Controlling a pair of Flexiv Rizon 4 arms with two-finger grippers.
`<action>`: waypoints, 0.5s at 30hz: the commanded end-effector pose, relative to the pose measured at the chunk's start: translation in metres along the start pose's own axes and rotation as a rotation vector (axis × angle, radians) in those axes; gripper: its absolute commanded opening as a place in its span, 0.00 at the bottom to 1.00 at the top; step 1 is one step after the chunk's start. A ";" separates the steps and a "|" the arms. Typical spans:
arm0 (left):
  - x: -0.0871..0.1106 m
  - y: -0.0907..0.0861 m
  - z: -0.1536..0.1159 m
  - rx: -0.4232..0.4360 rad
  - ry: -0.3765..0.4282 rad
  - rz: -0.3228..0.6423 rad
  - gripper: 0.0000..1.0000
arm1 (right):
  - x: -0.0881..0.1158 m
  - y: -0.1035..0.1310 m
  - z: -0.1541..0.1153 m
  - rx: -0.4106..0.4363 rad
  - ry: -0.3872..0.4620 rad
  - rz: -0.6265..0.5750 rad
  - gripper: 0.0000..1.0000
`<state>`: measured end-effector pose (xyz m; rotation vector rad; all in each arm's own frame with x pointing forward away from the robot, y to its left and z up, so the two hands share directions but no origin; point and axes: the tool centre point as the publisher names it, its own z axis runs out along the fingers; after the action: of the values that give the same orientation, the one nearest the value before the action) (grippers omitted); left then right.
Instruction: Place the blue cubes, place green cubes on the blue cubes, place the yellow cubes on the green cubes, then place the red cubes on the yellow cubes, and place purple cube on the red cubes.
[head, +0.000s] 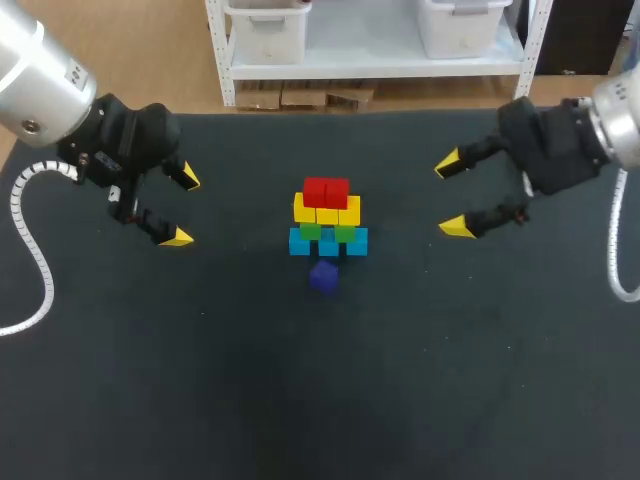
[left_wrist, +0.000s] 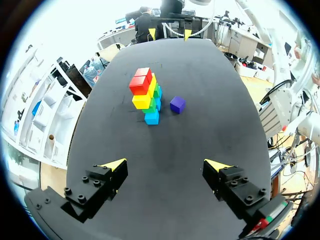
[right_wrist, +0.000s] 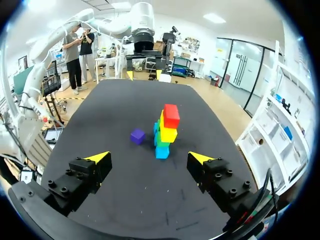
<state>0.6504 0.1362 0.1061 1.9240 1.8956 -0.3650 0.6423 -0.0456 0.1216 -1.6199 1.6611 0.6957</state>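
A stepped stack of cubes stands mid-table: blue cubes (head: 328, 243) at the base, green cubes (head: 327, 232) on them, yellow cubes (head: 327, 211) above, red cubes (head: 326, 191) on top. The purple cube (head: 323, 276) lies alone on the cloth just in front of the stack. My left gripper (head: 182, 208) hovers open and empty to the stack's left; my right gripper (head: 452, 195) hovers open and empty to its right. In the left wrist view the stack (left_wrist: 145, 95) and purple cube (left_wrist: 177, 104) lie well ahead of the gripper (left_wrist: 165, 164). The right wrist view shows the stack (right_wrist: 166, 131) and purple cube (right_wrist: 137, 136) ahead of its gripper (right_wrist: 149, 157).
The black table (head: 200, 400) is bare cloth around the stack, with wide free room toward the front. Its back edge runs close behind both grippers' height in the head view.
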 end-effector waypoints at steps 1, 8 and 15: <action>0.002 -0.001 0.000 -0.002 -0.004 0.003 1.00 | 0.008 -0.004 -0.010 -0.019 -0.014 -0.001 1.00; 0.002 -0.001 0.000 -0.002 -0.004 0.003 1.00 | 0.008 -0.004 -0.010 -0.019 -0.014 -0.001 1.00; -0.022 -0.006 0.014 -0.125 -0.011 -0.163 1.00 | 0.008 -0.004 -0.010 -0.019 -0.014 -0.001 1.00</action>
<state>0.6548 0.1262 0.1090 1.8053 1.9796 -0.3674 0.6447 -0.0585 0.1230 -1.6266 1.6515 0.7197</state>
